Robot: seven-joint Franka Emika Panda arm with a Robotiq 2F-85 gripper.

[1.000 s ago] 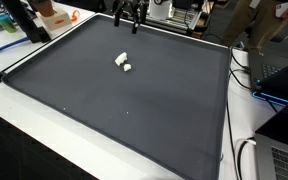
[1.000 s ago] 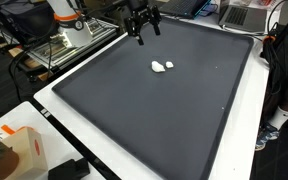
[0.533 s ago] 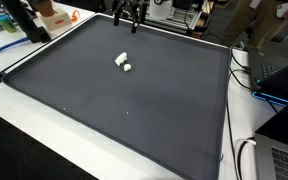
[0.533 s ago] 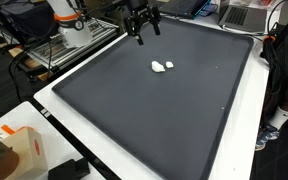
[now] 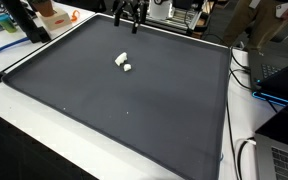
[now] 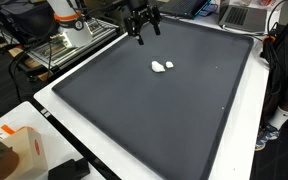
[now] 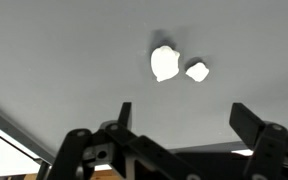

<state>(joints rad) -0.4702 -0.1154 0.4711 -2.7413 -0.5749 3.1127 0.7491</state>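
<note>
A black robot gripper (image 5: 130, 17) hangs above the far edge of a large dark mat (image 5: 134, 115) that covers most of a white table (image 5: 44, 135). Both exterior views show it there (image 6: 142, 28), near the middle of that edge. Its jaws are spread wide and released, with nothing between them. In the wrist view the gripper (image 7: 184, 125) enters from the bottom of the frame, and its 2 dark fingers (image 7: 124, 110) stand well apart with only bare mat in the gap.

The nearest things are 2 small white pieces lying on the mat, well clear of the gripper and untouched by it. The larger white piece (image 5: 121, 59) is rounded, and the smaller white piece (image 5: 127, 68) lies just beside it. In an exterior view the pair (image 6: 159, 67) sits in the far half of the mat, near its middle line. In the wrist view the larger white piece (image 7: 164, 63) and the smaller white piece (image 7: 197, 71) lie ahead of the open fingers.

A cream-white box (image 6: 22, 148) stands on the table off the mat's far left corner.
</note>
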